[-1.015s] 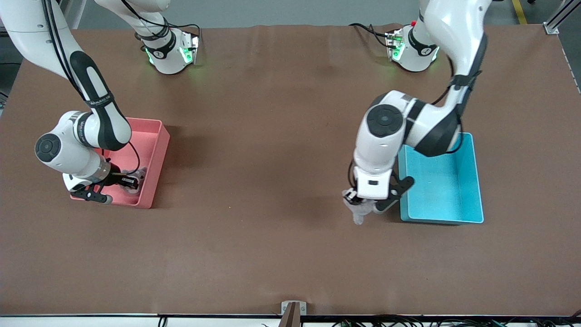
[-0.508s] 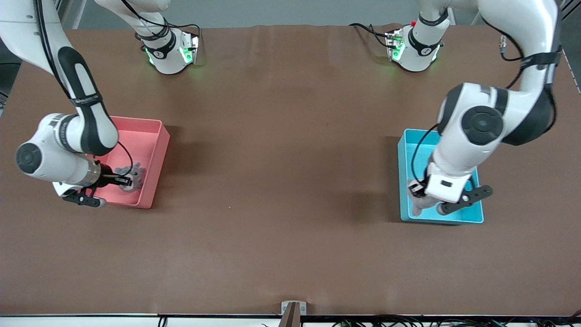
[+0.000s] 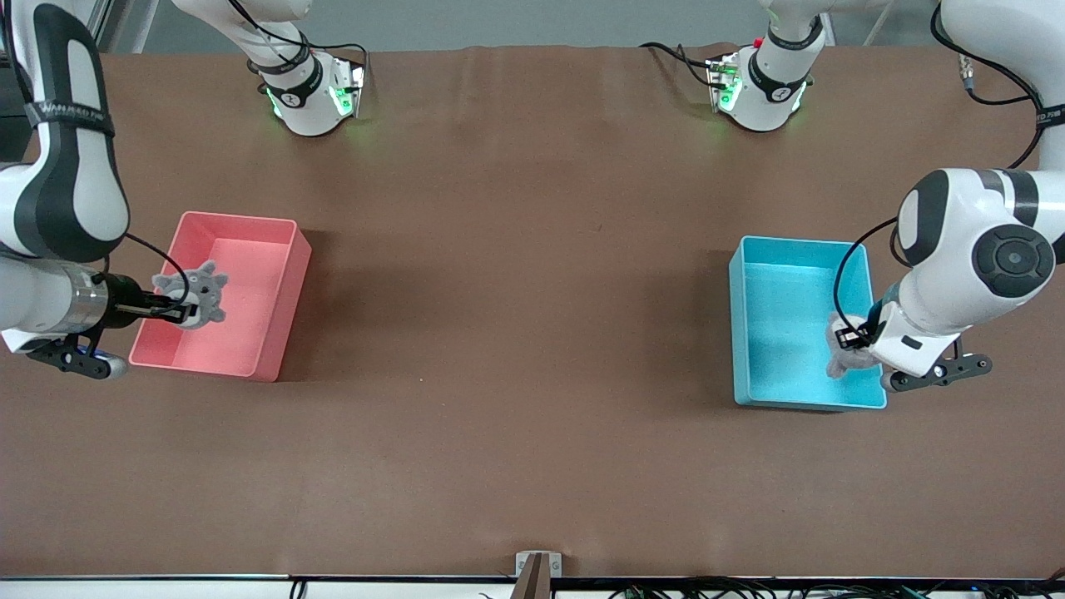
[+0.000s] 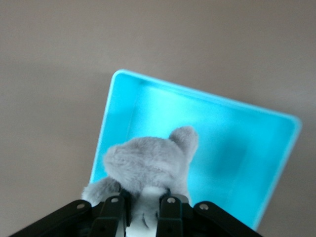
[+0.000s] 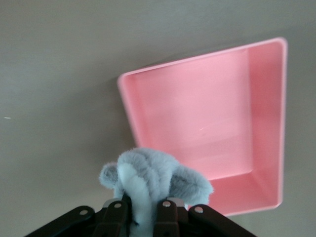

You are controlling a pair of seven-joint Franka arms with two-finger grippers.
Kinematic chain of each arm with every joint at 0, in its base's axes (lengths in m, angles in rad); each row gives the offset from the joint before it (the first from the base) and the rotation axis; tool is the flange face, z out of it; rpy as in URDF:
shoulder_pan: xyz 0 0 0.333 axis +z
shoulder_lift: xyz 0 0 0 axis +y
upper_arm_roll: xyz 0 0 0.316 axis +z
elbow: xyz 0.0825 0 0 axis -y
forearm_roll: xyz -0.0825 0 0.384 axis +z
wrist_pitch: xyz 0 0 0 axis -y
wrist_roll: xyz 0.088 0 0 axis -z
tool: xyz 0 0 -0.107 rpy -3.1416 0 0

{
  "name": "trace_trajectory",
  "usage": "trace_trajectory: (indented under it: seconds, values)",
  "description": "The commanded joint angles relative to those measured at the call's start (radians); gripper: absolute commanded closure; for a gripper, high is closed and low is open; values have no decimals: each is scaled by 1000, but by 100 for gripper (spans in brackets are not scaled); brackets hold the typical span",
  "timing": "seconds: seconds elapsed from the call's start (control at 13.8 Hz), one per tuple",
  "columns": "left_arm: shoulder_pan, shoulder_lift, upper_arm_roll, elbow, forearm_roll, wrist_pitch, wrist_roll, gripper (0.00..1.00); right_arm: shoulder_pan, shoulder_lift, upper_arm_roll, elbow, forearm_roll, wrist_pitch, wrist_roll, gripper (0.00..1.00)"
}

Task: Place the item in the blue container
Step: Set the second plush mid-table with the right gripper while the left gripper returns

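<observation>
- So in the last second the left gripper [image 3: 849,339] swung from the bare surface [image 3: 516,333] beside the blue container [image 3: 782,249] to right above it, carrying the grey plush toy [image 3: 842,351] the whole way.
- Jaws are clamped on the plush; the left wrist view shows it pinched between the fingers [image 4: 114,213] with blue floor underneath.
- It now hangs over the part of the bin nearest the front camera, toward the wall at the left arm's end of the surface. I'd say letting go is basically all that's left.
- Orientation: the toy dangles body-down from the jaws, one ear or limb poking away from the gripper. Can't really call a clear long axis, it's a lump.
- The container's long axis runs toward and away from the front camera.
- Meanwhile the right gripper [image 3: 179,309] has lifted a second spiky grey plush [image 3: 198,293] out of the pink bin [image 3: 274,249] and holds it pinched above it.
</observation>
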Motion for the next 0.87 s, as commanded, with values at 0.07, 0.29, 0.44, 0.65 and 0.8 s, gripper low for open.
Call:
trace_trajectory:
  seconds: [0.07, 0.29, 0.44, 0.65, 0.8]
  values:
    - [41, 26, -10, -94, -21, 96, 20, 99, 171, -19, 6, -10, 101, 23, 312, 99]
    - [53, 70, -10, -120, -22, 157, 17, 84, 325, -12, 6, -22, 122, 136, 559, 99]
    - [49, 75, -10, -120, -22, 157, 3, 35, 412, 4, 6, -23, 122, 202, 696, 99]
    - [43, 46, -11, -117, -96, 140, 0, 0, 570, 70, 3, -28, 107, 342, 923, 99]
    - [41, 20, -48, -113, -102, 93, -32, 0, 647, 127, 5, -28, 52, 419, 1048, 99]
